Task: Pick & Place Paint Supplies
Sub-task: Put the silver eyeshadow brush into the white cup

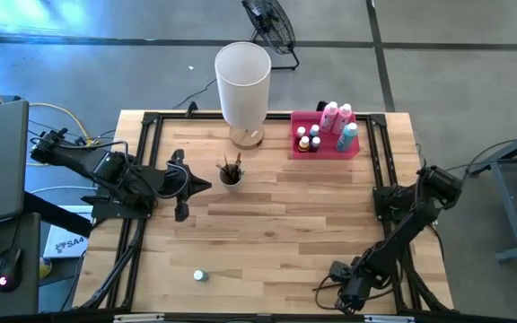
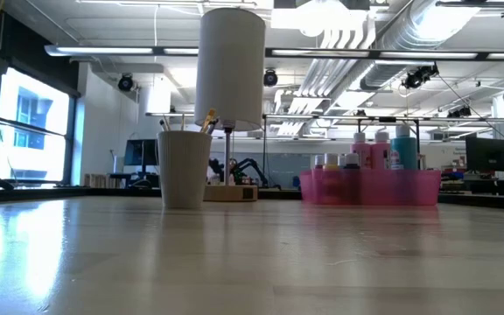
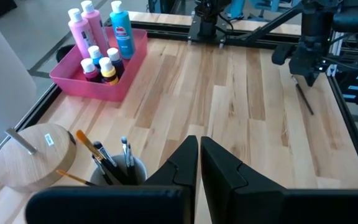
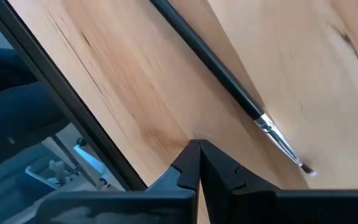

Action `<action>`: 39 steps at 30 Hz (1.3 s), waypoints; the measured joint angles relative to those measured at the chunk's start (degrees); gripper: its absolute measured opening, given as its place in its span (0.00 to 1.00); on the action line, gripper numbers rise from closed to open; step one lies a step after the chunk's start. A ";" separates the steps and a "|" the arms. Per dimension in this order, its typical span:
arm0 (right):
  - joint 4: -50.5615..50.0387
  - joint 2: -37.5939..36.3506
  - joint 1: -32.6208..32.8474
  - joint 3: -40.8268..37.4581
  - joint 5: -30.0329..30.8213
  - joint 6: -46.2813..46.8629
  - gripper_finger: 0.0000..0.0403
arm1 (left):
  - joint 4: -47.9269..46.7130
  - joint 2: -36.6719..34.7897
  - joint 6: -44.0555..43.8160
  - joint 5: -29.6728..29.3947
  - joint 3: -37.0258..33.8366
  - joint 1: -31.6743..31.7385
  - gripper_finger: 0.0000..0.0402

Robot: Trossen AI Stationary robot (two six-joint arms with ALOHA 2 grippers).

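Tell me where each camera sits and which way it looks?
High: above, looking down on table; both arms show.
Low: table height, looking across at cup and tray; no arm shows.
Left wrist: behind shut left end effector, facing cup, tray.
Right wrist: behind shut right end effector, facing down at a brush.
Shared: the first three all see tray and cup.

1. Left arm (image 1: 115, 170): matte black jointed links, with black cables at its base.
2. Right arm (image 1: 402, 224): same black build, cables bundled near the wrist.
3. Fingers (image 4: 222, 177): dark, angular, wedge-shaped.
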 joint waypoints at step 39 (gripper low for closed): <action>-0.17 -4.27 -26.77 -0.46 26.93 -23.40 0.01 | -0.92 0.00 -0.21 0.20 -0.02 -0.01 0.04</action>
